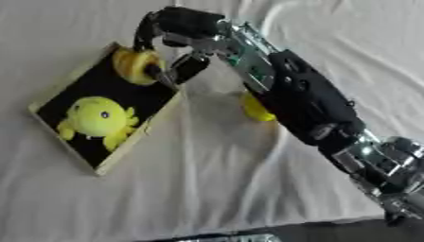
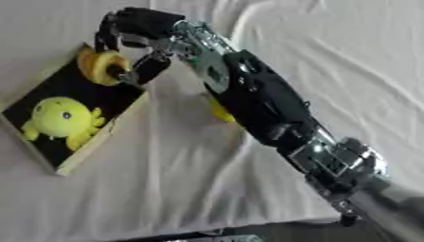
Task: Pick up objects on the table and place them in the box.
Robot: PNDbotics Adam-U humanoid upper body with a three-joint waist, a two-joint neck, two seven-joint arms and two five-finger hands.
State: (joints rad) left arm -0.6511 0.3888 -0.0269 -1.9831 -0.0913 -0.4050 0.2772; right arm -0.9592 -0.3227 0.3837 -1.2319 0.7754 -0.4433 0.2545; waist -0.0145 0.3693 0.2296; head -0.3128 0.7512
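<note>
So in the left eye view the right hand (image 1: 170,45) is reaching across from the lower right, and its fingers are curled round a yellow-orange ring-shaped toy (image 1: 135,65) that hangs just below and a bit to the left of the palm. The thing that matters here: the toy is already over the far corner of the box (image 1: 58,92), inside the rim line as far as I can tell, so the drop looks like basically straight down, no more sideways travel needed. The box's long axis runs diagonally, from that far corner up by the hand down toward the near left. A yellow plush creature (image 1: 99,119) already sits in the box, lower and to the left of the hand, well apart from the ring toy, so it shouldn't get in the way. There's also a small yellow object (image 1: 257,109) on the white cloth (image 1: 207,179), tucked right beside the forearm, mostly hidden, can't say what it is. Right eye view shows the same deal: the hand clamped on the ring toy above the box corner, the yellow object peeking out from under the arm. Left hand doesn't show in either view, so the right one is the only one near anything.
</note>
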